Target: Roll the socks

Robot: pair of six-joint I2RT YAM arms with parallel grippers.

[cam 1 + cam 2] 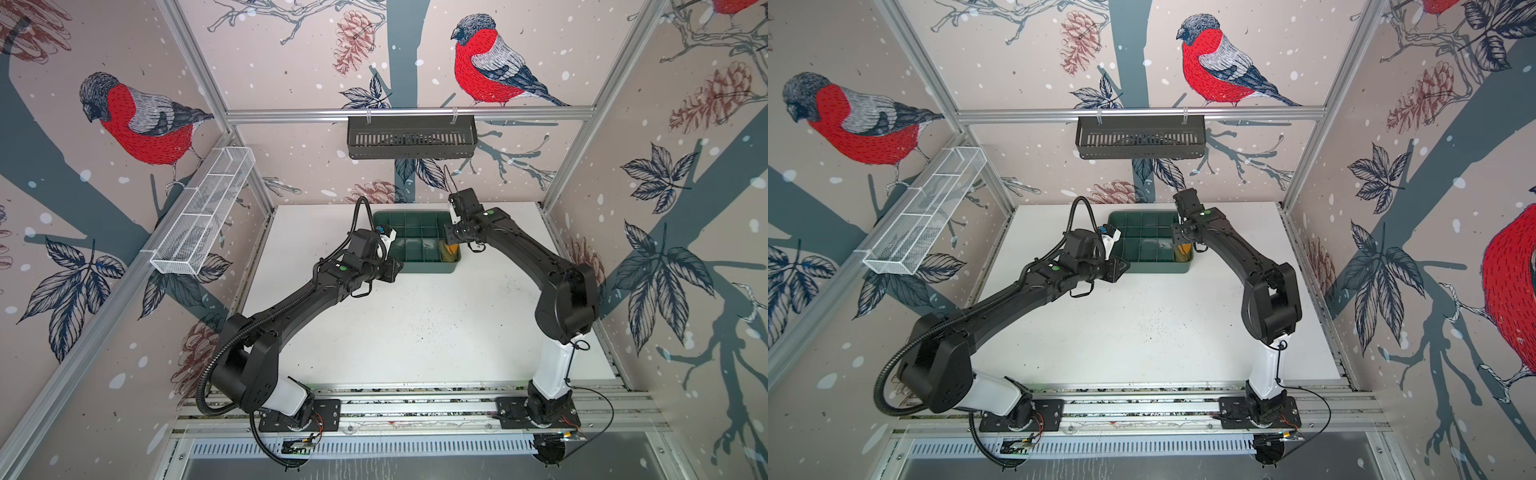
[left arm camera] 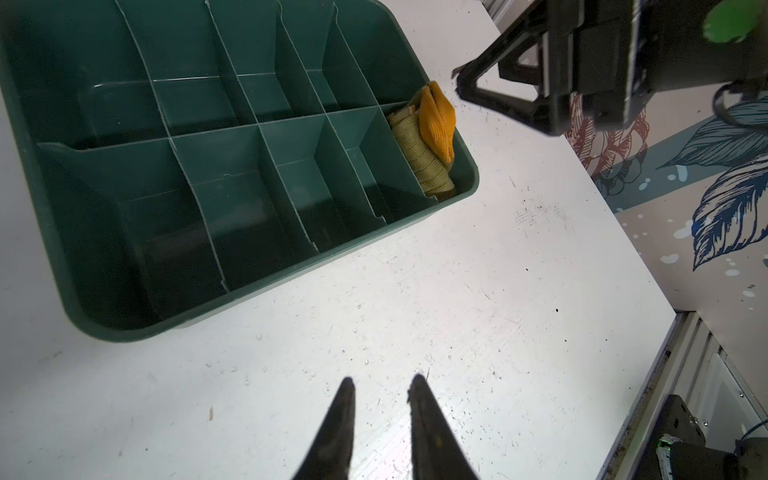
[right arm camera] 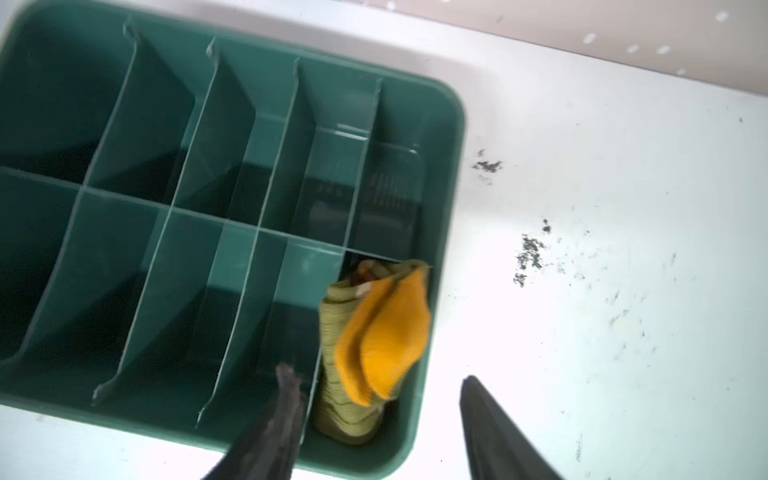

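The socks (image 1: 449, 250) (image 1: 1182, 252) sit as one olive-green roll with the orange toes on top. They stand in the near right corner compartment of the dark green tray (image 1: 415, 269) (image 2: 249, 299) (image 3: 453, 166). In the right wrist view the socks (image 3: 374, 332) fill that compartment, and my right gripper (image 3: 378, 374) hangs open just above them, one finger over the neighbouring compartment and one outside the tray wall. My left gripper (image 2: 382, 384) hovers over bare table in front of the tray, its tips a narrow gap apart with nothing between them. The socks (image 2: 432, 133) show far off in that view.
The tray's other compartments hold nothing. A black slotted basket (image 1: 411, 137) hangs on the back rail and a white mesh basket (image 1: 203, 216) on the left wall. The white table (image 1: 415, 332) stretches from the tray toward the arm bases.
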